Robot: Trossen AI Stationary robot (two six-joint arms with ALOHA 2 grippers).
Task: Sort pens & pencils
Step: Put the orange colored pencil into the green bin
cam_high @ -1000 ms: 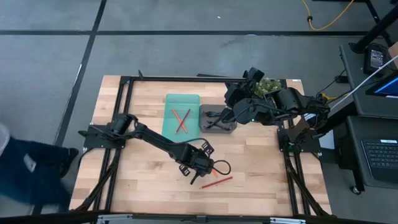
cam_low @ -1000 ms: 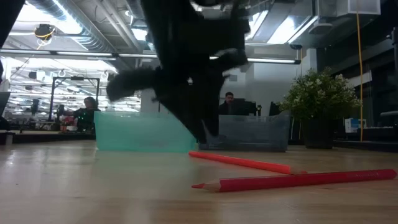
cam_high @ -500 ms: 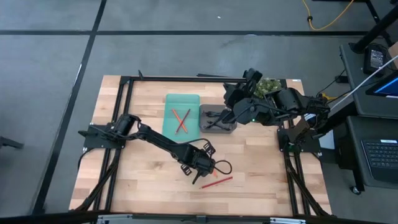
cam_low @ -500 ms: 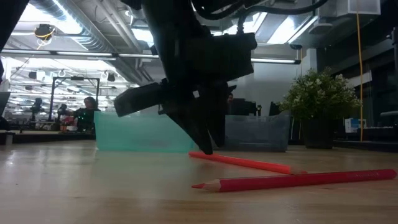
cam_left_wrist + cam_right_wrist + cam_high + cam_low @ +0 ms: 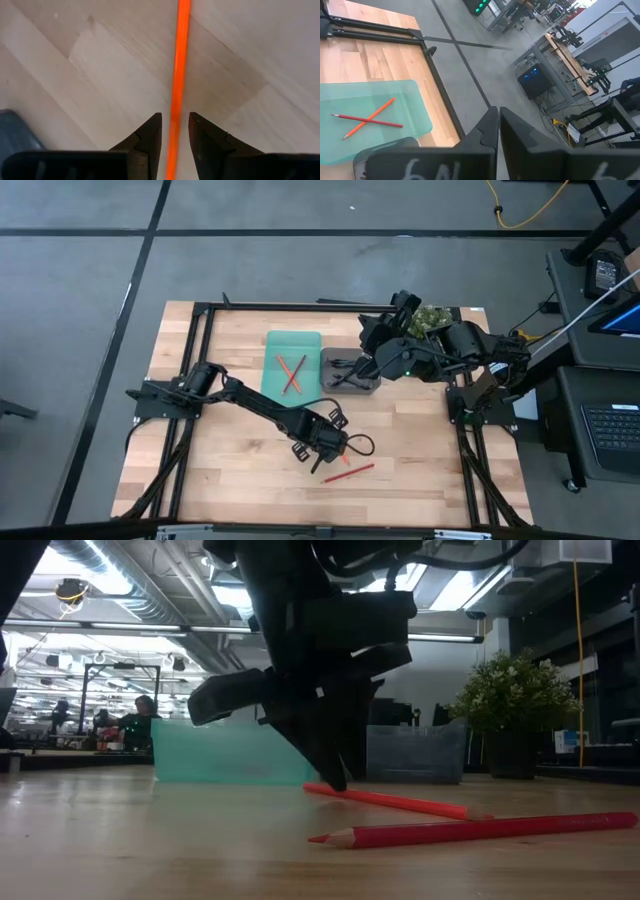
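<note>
Left wrist view tells me the most right now: the left end effector (image 5: pixel 175 131) is down at the counter (image 5: pixel 100 75) with its two fingers (image 5: pixel 150 135) spread just wide enough to straddle the orange pencil (image 5: pixel 178 75), one pad on each side and a sliver of daylight on both. So it's released and not gripping yet, as far as I can judge.

From the high view that puts it toward the near edge of the counter, a bit right of centre, with the red pencil (image 5: pixel 349 471) lying just beside it, closer to the near edge. The low view shows the orange one (image 5: pixel 390 800) flat on the wood with the fingers at its left end, and the red one (image 5: pixel 480 830) in front, apart from it.

The teal tray (image 5: pixel 291 370) near the far edge already has two crossed pencils (image 5: pixel 292 373) in it, and the grey tray (image 5: pixel 350 372) sits right next to it. The right end effector (image 5: pixel 496 131) hangs over the grey tray, fingers nearly pressed together, holding nothing that I can see.

How I'd play this step: keep the pencil centred between the pads, close slowly so it doesn't roll or squirt out sideways, and make sure the fingertips are low enough to catch it without digging into the wood. I'll be gripping near one end, so I'd expect it to droop on the lift. Go straight up, then carry it to the teal tray.
</note>
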